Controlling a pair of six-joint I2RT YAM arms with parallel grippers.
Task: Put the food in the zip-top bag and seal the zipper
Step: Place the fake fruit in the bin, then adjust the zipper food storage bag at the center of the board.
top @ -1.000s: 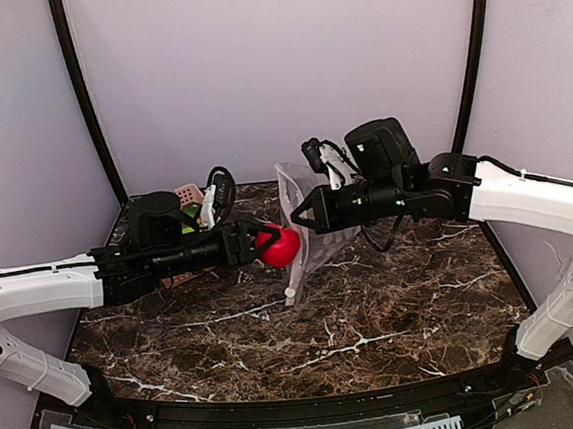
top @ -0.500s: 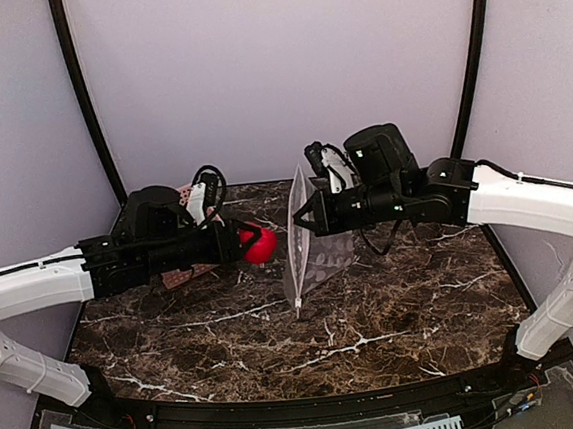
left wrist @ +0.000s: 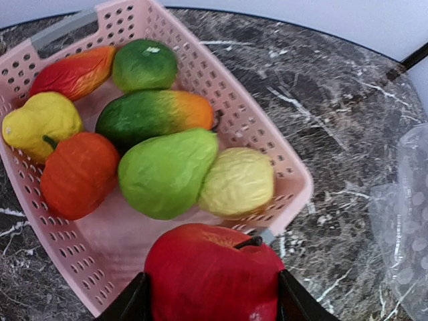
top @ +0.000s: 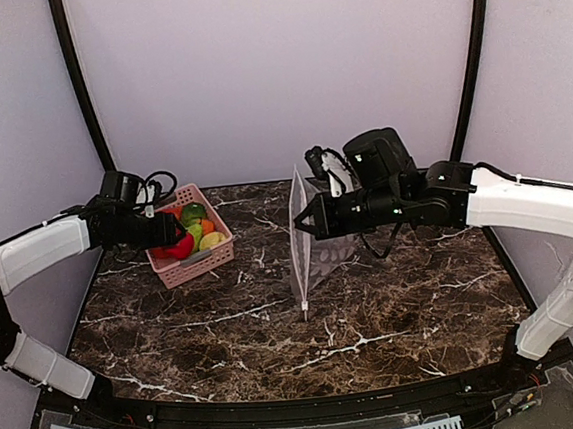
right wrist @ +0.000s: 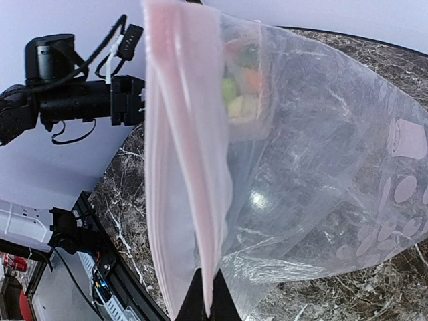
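Now backs the red apple (left wrist: 214, 267), clamped in the left hand (left wrist: 212, 304), away from the zip-top bag (top: 315, 252) to the pink basket (left wrist: 254, 114). Holds the zipper (right wrist: 184, 167) pinched in the right hand (top: 300, 221); delays bagging.

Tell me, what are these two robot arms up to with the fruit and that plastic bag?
The left gripper holds a red toy apple just above the pink basket, where the other toy fruits and vegetables lie. The right gripper pinches the zip-top bag by its pink zipper edge and holds it upright, its lower end near the table. The bag looks empty so far, so the packing appears to be at its start.
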